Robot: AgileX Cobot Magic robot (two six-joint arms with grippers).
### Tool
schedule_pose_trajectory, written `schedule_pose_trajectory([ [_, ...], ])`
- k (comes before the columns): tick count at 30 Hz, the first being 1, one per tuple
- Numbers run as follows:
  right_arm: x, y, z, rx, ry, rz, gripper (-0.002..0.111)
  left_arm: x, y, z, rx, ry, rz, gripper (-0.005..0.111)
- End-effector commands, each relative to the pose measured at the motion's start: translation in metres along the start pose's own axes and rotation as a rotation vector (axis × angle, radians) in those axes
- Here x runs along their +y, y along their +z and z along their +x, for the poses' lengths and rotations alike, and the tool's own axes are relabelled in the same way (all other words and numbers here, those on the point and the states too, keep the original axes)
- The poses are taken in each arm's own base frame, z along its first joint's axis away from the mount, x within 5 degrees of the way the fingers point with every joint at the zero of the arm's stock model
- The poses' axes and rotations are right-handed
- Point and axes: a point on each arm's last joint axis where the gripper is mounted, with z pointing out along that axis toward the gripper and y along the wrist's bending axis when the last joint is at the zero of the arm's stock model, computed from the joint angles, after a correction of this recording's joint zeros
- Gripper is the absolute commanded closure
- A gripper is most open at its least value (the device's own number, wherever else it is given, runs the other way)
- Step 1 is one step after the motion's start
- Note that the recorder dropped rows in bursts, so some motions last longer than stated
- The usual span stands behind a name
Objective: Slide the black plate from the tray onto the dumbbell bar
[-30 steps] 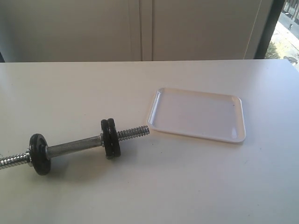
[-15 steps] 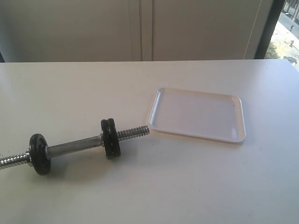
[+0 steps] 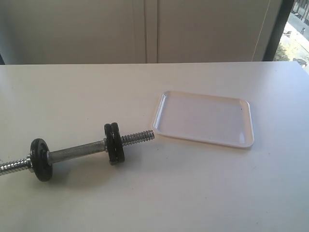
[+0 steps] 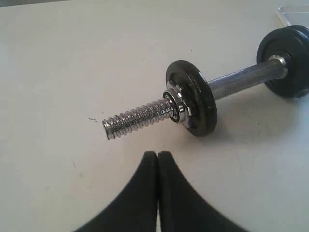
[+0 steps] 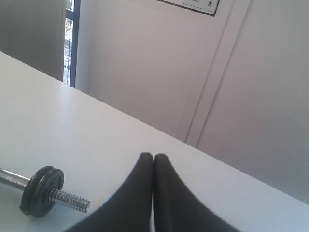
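My left gripper (image 4: 158, 154) hangs over the table (image 3: 193, 193), fingers pressed together, near one threaded end of the dumbbell bar (image 3: 77, 152). The bar carries a lone disc (image 3: 40, 159), then a touching pair. The black plate (image 3: 117, 142) is the outer one, facing the tray (image 3: 203, 140) just beside the bar's tip. My right gripper (image 5: 153, 157) is pinched together too.
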Motion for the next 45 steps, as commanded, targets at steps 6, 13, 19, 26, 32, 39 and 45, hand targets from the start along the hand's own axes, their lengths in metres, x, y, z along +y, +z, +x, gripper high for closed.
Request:
schedule_pose_trajectory([
  [6, 0.000, -0.001, 0.000, -0.009, 0.000, 0.007, 0.108, 0.000, 0.000, -0.001, -0.026, 0.011, -0.002, 0.107],
  [13, 0.000, -0.001, 0.000, -0.010, 0.000, 0.009, 0.108, 0.000, 0.000, -0.001, -0.026, 0.011, -0.002, 0.107],
  [19, 0.000, -0.001, 0.000, -0.010, 0.000, 0.009, 0.108, 0.000, 0.000, -0.001, -0.026, 0.011, -0.002, 0.107],
  [26, 0.001, 0.000, -0.001, -0.017, -0.002, -0.002, 0.108, 0.000, 0.000, -0.001, -0.026, 0.011, -0.002, 0.107],
  [32, 0.004, 0.000, -0.002, -0.025, 0.005, -0.029, 0.108, 0.000, 0.000, -0.001, -0.026, 0.013, -0.002, 0.107],
  [39, 0.013, -0.002, -0.004, -0.051, -0.007, -0.108, 0.108, 0.000, 0.000, -0.001, -0.026, 0.013, -0.002, 0.107],
  [45, 0.023, -0.031, -0.011, -0.154, -0.044, -0.130, 0.108, 0.000, 0.000, -0.001, -0.026, 0.013, -0.002, 0.107],
])
